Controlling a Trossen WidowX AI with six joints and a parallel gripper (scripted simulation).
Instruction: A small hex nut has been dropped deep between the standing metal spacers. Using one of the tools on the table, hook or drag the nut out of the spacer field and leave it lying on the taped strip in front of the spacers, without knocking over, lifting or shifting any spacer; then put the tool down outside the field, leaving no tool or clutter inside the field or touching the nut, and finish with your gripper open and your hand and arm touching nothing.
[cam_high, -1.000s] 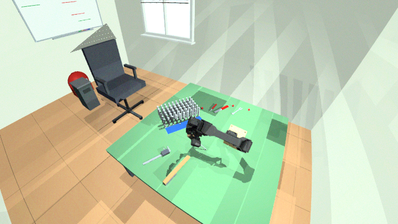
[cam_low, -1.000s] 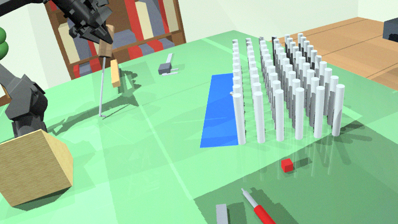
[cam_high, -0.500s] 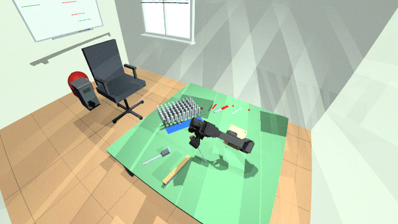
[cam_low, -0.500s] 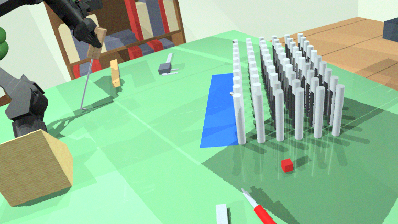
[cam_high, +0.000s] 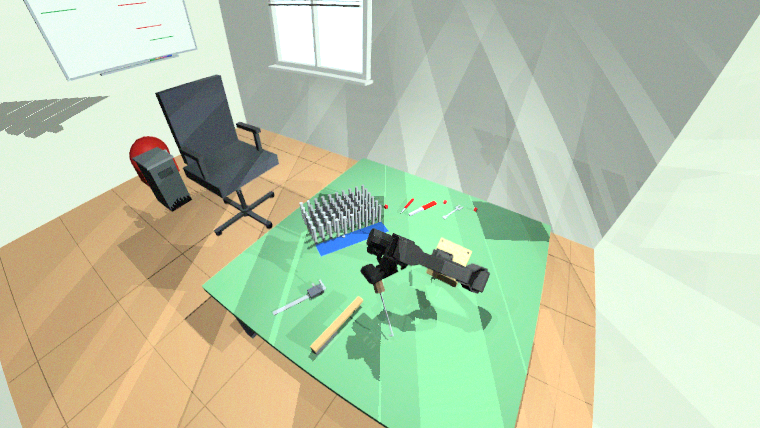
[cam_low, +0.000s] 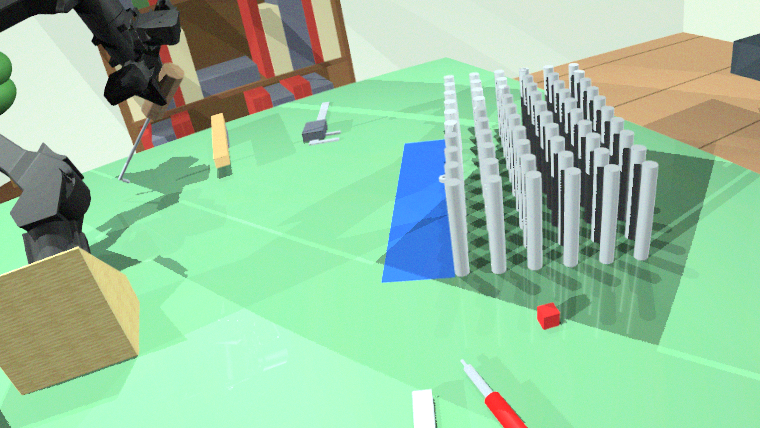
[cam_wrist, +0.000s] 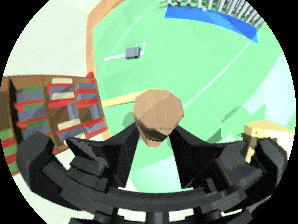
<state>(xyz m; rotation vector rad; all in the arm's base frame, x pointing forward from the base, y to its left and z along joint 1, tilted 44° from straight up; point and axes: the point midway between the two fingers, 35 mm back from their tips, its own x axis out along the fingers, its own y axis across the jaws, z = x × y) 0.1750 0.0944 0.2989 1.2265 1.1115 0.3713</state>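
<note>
- Clock directions are read on each picture, with twelve at its top edge.
- The gripper (cam_high: 378, 282) (cam_low: 154, 101) (cam_wrist: 154, 123) is clamped on the wooden handle of the hooked tool (cam_high: 378, 287) (cam_low: 169, 85) (cam_wrist: 158, 111), above the table (cam_high: 452, 350) (cam_low: 297, 223) (cam_wrist: 200, 75).
- From the top, the tool's thin shaft runs from the handle toward between five and six o'clock; its bent end is low over the table, and contact there cannot be told.
- The nut (cam_high: 343, 235) (cam_low: 442, 179) (cam_wrist: 204, 9) is a small pale ring at the front row of spacers, by the spacer-side edge of the blue strip (cam_high: 348, 241) (cam_low: 412, 212) (cam_wrist: 212, 20). Whether it touches a spacer cannot be told.
- Relative to the gripper, the nut lies toward eleven o'clock from the top, between three and four in the exterior view, and between twelve and one in the wrist view, well apart from fingers and hook.
- The spacers (cam_high: 345, 213) (cam_low: 571, 217) (cam_wrist: 240, 11) stand upright in rows, toward eleven from the gripper in the top view.
- Also from the top, the yellow wooden bar (cam_high: 336, 324) (cam_low: 219, 140) (cam_wrist: 122, 98) lies between seven and eight, the caliper (cam_high: 315, 290) (cam_low: 314, 130) (cam_wrist: 133, 53) between eight and nine.
</note>
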